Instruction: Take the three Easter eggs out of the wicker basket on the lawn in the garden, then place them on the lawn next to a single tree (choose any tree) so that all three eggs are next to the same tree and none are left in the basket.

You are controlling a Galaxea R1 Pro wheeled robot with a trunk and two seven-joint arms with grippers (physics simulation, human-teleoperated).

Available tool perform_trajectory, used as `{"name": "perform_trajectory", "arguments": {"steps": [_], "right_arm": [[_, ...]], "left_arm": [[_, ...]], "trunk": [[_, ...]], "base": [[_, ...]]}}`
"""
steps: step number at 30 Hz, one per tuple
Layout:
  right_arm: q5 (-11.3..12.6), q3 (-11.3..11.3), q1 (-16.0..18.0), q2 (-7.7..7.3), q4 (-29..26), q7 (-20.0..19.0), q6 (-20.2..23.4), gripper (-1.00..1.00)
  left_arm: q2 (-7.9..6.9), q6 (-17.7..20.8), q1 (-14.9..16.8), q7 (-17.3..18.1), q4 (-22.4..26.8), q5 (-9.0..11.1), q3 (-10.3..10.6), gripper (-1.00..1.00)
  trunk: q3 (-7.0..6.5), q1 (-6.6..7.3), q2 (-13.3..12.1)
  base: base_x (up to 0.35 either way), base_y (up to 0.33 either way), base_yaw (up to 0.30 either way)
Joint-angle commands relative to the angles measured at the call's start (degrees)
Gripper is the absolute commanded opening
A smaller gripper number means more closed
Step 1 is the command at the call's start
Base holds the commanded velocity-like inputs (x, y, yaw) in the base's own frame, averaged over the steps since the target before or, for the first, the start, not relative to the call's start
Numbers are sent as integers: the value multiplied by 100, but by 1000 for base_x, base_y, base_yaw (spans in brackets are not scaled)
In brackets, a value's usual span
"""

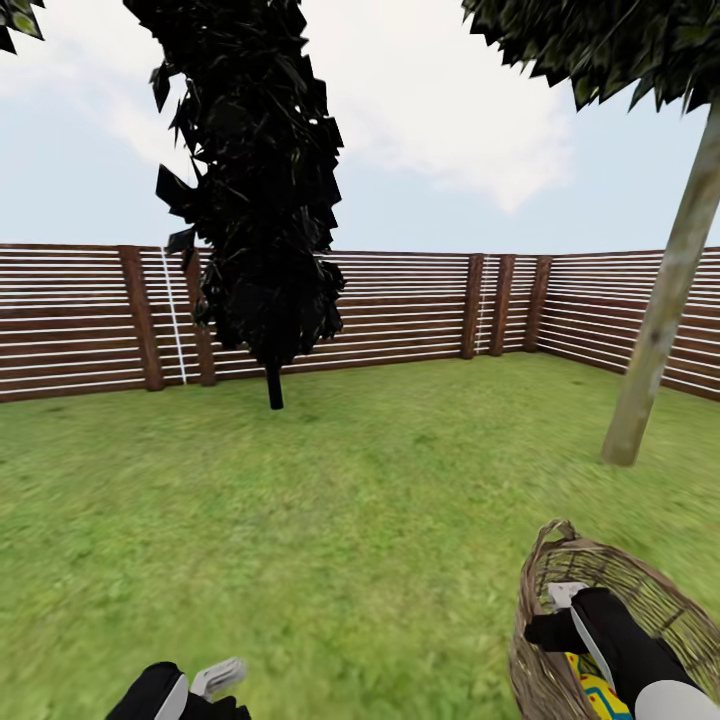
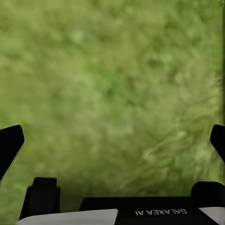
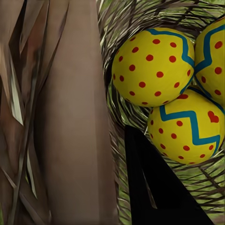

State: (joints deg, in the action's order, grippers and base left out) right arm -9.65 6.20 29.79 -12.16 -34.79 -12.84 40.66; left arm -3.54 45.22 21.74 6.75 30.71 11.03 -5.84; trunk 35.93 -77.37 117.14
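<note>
Holding the wicker basket (image 1: 560, 650) by its side wall at the lower right of the head view, your right gripper (image 1: 572, 612) is carrying the three Easter eggs (image 3: 154, 70), all clustered in the basket's bottom. Only one dark finger (image 3: 154, 187) shows beside the nearest egg (image 3: 187, 131), so I cannot tell how wide those jaws stand; it grips the basket's woven wall. Keep hold of the weave, and carry the basket with the eggs to a tree. The pale-trunked tree (image 1: 660, 310) just beyond suits the drop. Your left gripper (image 2: 112, 140) hangs spread wide over the lawn (image 2: 112, 70), its body marked "GALAXEA AI", seen upside down.
</note>
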Motion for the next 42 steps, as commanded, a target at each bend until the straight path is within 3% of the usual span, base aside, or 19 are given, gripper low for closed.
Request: {"name": "perform_trajectory", "arguments": {"steps": [1, 6, 22, 31, 42], "right_arm": [[-55, 21, 3, 2, -10, -29, 21, -100], [-45, 21, 4, -66, -10, -34, 38, -100], [-54, 14, 4, -58, -9, -34, 32, -100], [-54, 13, 2, -58, -1, -34, 34, -100], [-54, 13, 3, -58, -1, -34, 31, -100]], "left_arm": [[2, 30, 4, 19, 5, -4, -23, 100], [11, 30, 3, 19, 5, -4, -15, 100], [11, 30, 2, 19, 5, -4, -15, 100], [19, 30, 4, 19, 5, -4, -14, 100], [54, 30, 2, 19, 5, -5, -15, 100]], "trunk": [[7, -3, 3], [7, -3, 3], [7, -3, 3], [5, -3, 3], [-27, -3, 3]], "base": [[339, 0, 0], [339, 0, -169], [339, 0, -235], [339, 0, -58], [339, 0, -277]]}}
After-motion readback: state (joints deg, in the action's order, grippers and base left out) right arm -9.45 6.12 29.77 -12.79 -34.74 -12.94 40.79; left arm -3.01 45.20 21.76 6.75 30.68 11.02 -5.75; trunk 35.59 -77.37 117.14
